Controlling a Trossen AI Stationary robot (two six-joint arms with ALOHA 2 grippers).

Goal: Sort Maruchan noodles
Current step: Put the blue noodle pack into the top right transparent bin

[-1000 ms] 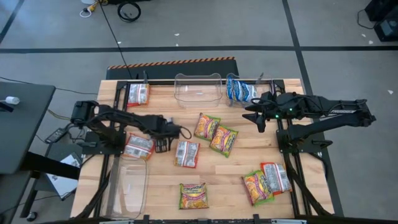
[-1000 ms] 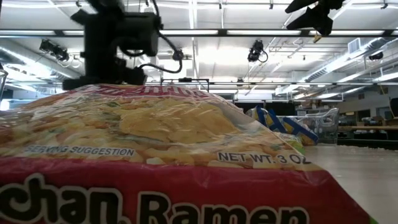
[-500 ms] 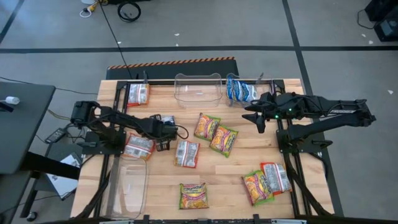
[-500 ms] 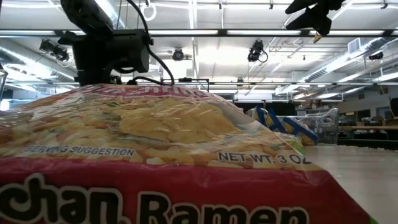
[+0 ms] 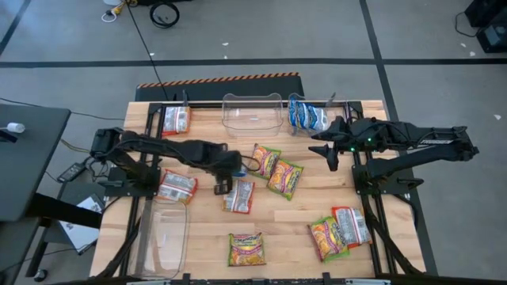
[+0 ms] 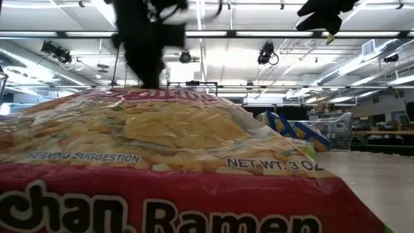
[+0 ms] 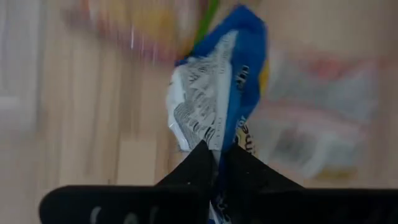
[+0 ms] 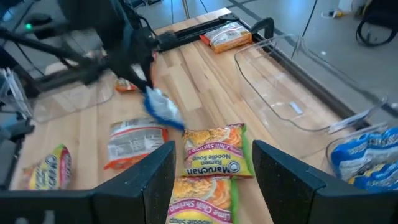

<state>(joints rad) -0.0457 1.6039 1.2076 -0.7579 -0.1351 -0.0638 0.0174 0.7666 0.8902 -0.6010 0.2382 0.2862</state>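
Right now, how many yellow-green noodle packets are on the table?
4 yellow-green packets: two side by side mid-table, one alone by the high view's bottom edge, one at bottom right against a red-orange packet. One could hide under another.

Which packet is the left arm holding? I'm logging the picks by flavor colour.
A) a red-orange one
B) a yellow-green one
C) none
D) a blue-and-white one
D: in the left wrist view the left gripper has its jaws pinched on a blue-and-white packet, and the right wrist view shows that packet hanging above the table.
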